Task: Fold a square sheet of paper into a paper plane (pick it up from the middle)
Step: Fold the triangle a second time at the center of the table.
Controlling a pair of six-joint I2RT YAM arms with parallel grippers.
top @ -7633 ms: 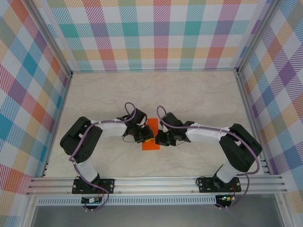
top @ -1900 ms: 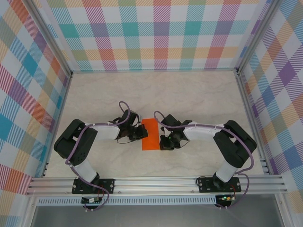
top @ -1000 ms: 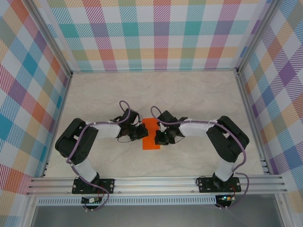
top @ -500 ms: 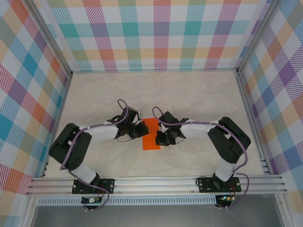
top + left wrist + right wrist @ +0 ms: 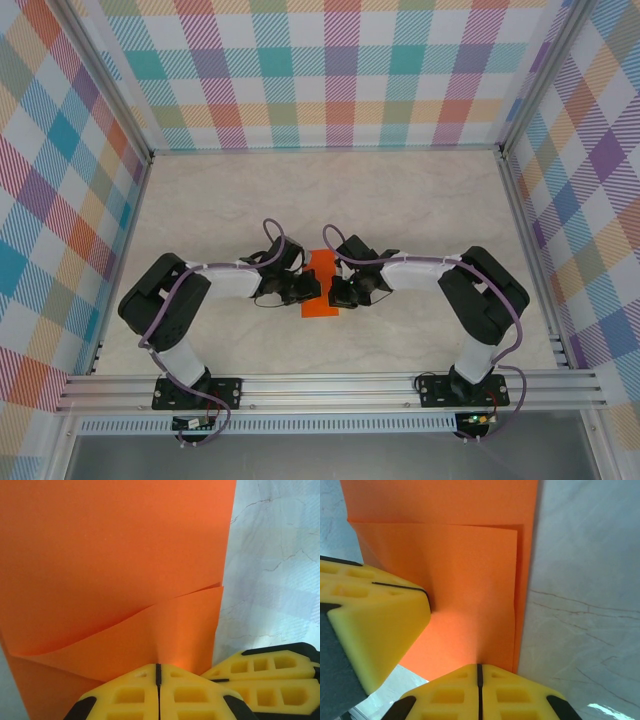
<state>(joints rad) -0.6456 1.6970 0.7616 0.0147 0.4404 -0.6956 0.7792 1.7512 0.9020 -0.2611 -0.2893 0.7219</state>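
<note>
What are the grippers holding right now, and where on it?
Nothing looks gripped: the left gripper and right gripper, both shut, just press their tips on the folded paper.

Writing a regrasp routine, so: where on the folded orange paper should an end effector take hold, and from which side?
Probably the top flap of the orange paper, at its bowed free edge, apparently lifting off the layer beneath. Come in low from the right arm's side, where the layers' edges sit offset beside the table.
</note>
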